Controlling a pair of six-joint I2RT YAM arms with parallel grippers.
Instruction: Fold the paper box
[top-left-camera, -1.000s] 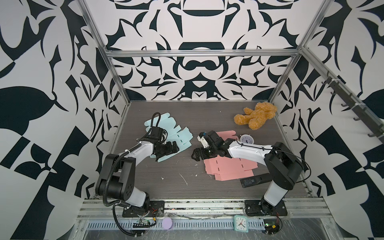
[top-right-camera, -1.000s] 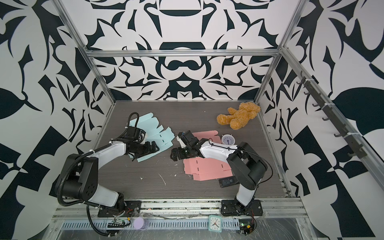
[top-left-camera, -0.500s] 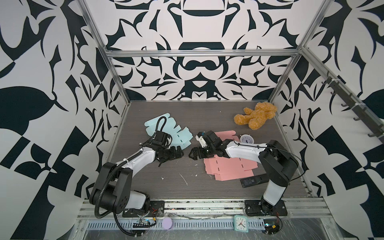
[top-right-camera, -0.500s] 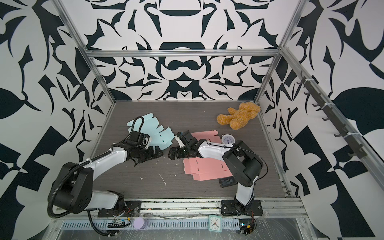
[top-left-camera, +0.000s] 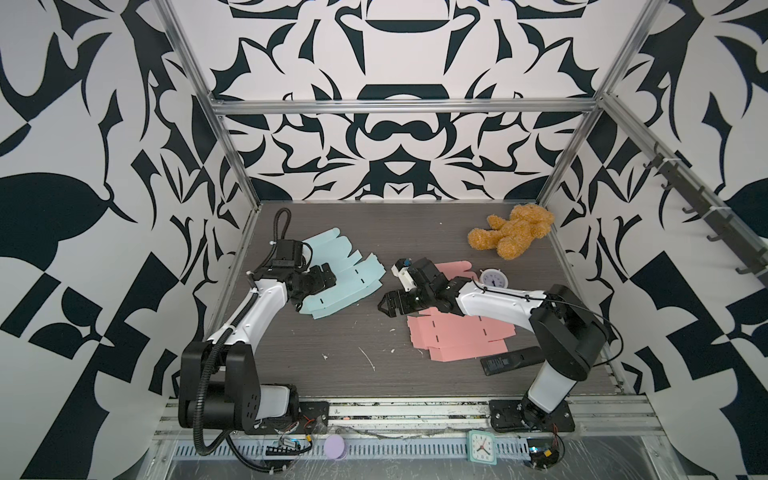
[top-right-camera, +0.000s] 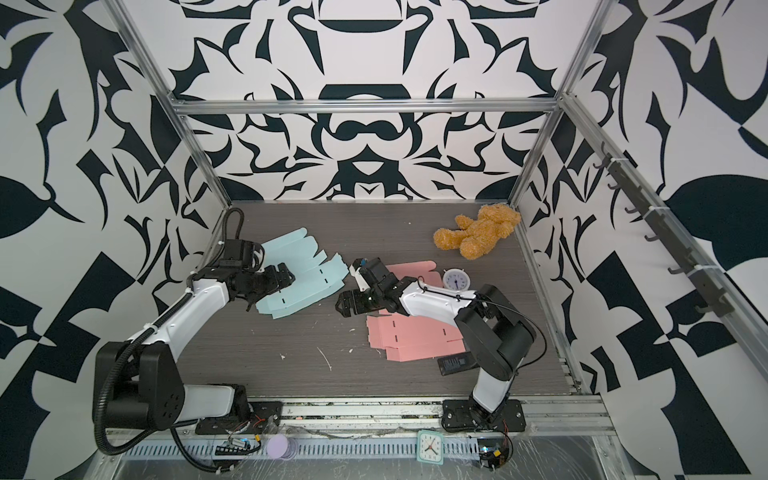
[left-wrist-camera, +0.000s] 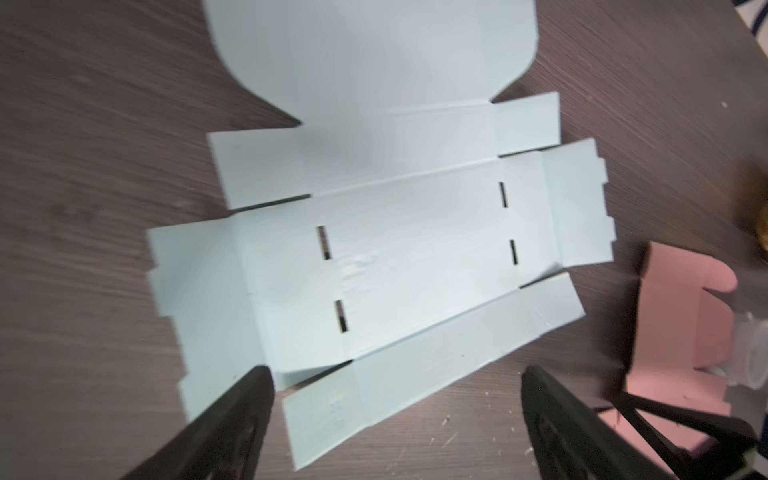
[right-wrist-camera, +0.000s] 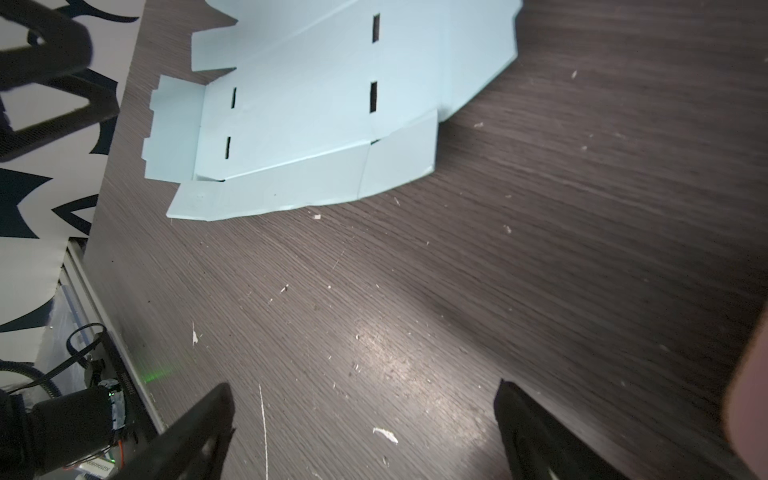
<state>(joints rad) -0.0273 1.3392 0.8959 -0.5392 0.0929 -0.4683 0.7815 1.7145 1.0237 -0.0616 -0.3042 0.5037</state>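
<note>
A light blue flat paper box (top-left-camera: 349, 282) (top-right-camera: 311, 278) lies unfolded at the left of the table, with its flaps spread and one long side flap slightly raised. My left gripper (top-left-camera: 320, 289) (top-right-camera: 274, 289) hovers open over its near corner. In the left wrist view the blue sheet (left-wrist-camera: 415, 249) fills the middle, and the left gripper (left-wrist-camera: 395, 374) straddles a corner flap with nothing clamped. A pink flat paper box (top-left-camera: 453, 336) (top-right-camera: 411, 336) lies to the right. My right gripper (top-left-camera: 388, 301) (right-wrist-camera: 363, 388) stands open over bare table between the two sheets, pointing at the blue sheet (right-wrist-camera: 311, 104).
A brown teddy bear (top-left-camera: 511, 232) lies at the back right. A small white round clock (top-left-camera: 493, 279) stands by the pink sheet's far edge. A black remote (top-left-camera: 511, 365) lies in front of the pink sheet. Small paper scraps dot the dark wooden table (top-left-camera: 357, 365).
My left gripper swung out toward the table's middle, then drew back left over the blue sheet's near corner. The right gripper barely moved. Both stayed open.
</note>
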